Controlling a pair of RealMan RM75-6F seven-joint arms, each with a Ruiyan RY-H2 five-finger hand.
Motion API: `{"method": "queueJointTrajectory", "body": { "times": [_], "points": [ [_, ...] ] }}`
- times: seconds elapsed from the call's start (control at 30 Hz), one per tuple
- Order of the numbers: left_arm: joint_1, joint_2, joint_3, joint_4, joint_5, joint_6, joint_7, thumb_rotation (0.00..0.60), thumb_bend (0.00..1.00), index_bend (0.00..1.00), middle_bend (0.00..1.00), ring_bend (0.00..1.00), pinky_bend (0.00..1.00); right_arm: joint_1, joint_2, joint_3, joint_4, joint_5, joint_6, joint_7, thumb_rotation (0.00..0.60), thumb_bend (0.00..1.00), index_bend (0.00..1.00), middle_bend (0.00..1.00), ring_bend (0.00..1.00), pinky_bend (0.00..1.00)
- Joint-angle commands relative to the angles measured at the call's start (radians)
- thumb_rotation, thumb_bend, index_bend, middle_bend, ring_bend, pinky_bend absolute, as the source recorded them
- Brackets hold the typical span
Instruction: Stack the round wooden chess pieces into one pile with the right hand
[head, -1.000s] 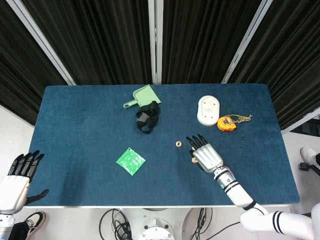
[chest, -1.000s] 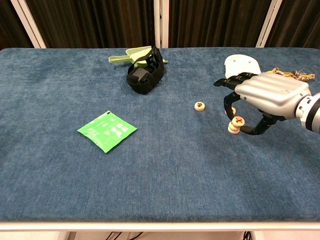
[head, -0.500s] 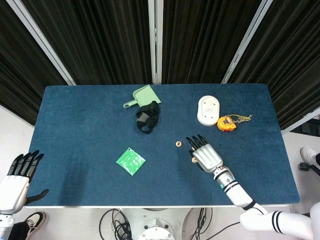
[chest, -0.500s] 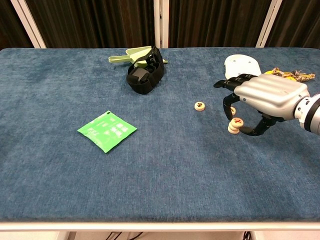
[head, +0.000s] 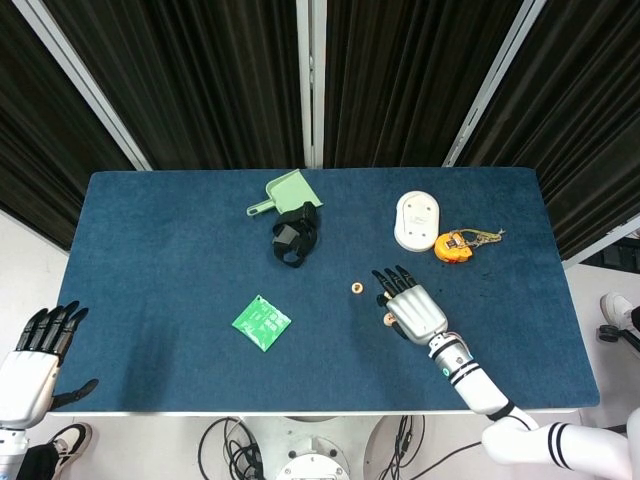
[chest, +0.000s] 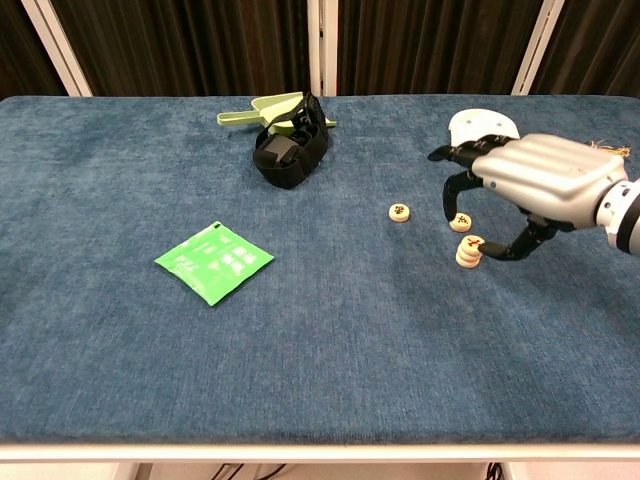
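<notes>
A table covered in dark blue felt-like cloth stands before black pleated curtains crossed by pale metal bars, with light floor and cables showing around its edges.

red marks on chess pieces, green packet print, none legible

Table covering: matt blue napped cloth. Chess pieces: pale smooth wood. Right hand: glossy silver shell, black fingers. Green packet: glossy film
</notes>
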Motion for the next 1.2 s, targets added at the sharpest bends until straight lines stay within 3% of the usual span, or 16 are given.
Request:
{"method": "queueJointTrajectory", "body": {
  "times": [0.03, 0.2, 0.53, 0.77, 1.2],
  "points": [
    [-0.001, 0.004, 0.002, -0.002, 0.003, 0.000, -0.014, 0.600, 0.06, 0.00, 0.00, 0.00, 0.00, 0.002, 0.022, 0.024, -0.028, 0.002, 0.007, 0.034, 0.600, 0.26, 0.37, 0.00, 0.00, 0.00],
    [0.000, 0.006, 0.002, 0.001, 0.002, 0.002, -0.019, 0.600, 0.06, 0.00, 0.00, 0.00, 0.00, 0.034, 0.011, 0.070, -0.017, 0.048, -0.012, 0.019, 0.600, 0.26, 0.37, 0.01, 0.00, 0.00],
    [0.002, 0.013, -0.002, 0.009, -0.008, 0.006, -0.041, 0.600, 0.06, 0.00, 0.00, 0.00, 0.00, 0.127, -0.154, 0.136, 0.135, 0.249, -0.055, -0.146, 0.600, 0.26, 0.32, 0.01, 0.00, 0.00],
    [0.001, 0.019, -0.003, 0.008, -0.015, 0.003, -0.048, 0.600, 0.06, 0.00, 0.00, 0.00, 0.00, 0.175, -0.210, 0.150, 0.193, 0.325, -0.078, -0.196, 0.600, 0.26, 0.32, 0.01, 0.00, 0.00],
    [0.001, 0.024, 0.000, 0.008, -0.013, 0.000, -0.059, 0.600, 0.06, 0.00, 0.00, 0.00, 0.00, 0.212, -0.243, 0.132, 0.248, 0.383, -0.117, -0.194, 0.600, 0.26, 0.31, 0.01, 0.00, 0.00]
  ]
}}
